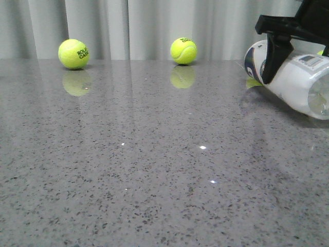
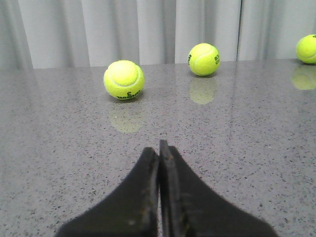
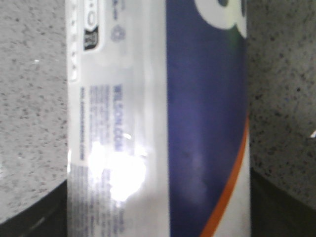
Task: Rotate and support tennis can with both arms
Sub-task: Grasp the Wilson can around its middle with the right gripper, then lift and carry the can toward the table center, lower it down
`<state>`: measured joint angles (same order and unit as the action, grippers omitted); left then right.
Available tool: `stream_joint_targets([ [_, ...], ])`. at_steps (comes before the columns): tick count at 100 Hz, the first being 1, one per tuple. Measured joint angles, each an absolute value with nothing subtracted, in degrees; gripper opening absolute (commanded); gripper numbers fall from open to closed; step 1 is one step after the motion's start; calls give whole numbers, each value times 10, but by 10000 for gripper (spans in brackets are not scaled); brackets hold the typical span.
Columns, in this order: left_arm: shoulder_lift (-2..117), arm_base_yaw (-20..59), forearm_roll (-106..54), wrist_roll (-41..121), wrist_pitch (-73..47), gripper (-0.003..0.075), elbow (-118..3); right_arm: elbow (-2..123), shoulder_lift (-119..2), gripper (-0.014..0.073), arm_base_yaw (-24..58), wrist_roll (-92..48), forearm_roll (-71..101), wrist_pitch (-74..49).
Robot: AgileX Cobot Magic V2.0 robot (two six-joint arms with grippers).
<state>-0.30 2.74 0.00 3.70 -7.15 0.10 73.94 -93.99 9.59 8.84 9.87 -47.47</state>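
Can (image 1: 295,82) straddled by right end effector (image 1: 280,51), left end effector (image 2: 159,163) closed.

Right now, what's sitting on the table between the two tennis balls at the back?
Nothing: the front view shows only bare grey table between the left ball and the middle ball, just their reflections below each.

left gripper (image 2: 159,148) jaws pressed together, over table (image 2: 59,148) | near ball (image 2: 124,80) ahead | mid ball (image 2: 204,59) | far ball (image 2: 307,49) at edge
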Motion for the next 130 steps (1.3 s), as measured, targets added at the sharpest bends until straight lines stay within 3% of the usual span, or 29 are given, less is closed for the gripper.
stream_joint_targets([
  [31, -3, 27, 0, 37, -72, -19, 1, 857, -940, 326, 187, -132, 99, -521],
  [78, -3, 27, 0, 37, -72, -19, 1, 868, -1010, 326, 335, -564, 99, -523],
  [111, -3, 27, 0, 37, -72, -19, 1, 868, -1045, 334, 344, -609, 100, -518],
  [118, -3, 27, 0, 37, -72, -19, 1, 868, -1045, 387, 344, -609, 100, -518],
  [130, -3, 27, 0, 37, -72, -19, 1, 868, -1045, 617, 344, -609, 100, -520],
])
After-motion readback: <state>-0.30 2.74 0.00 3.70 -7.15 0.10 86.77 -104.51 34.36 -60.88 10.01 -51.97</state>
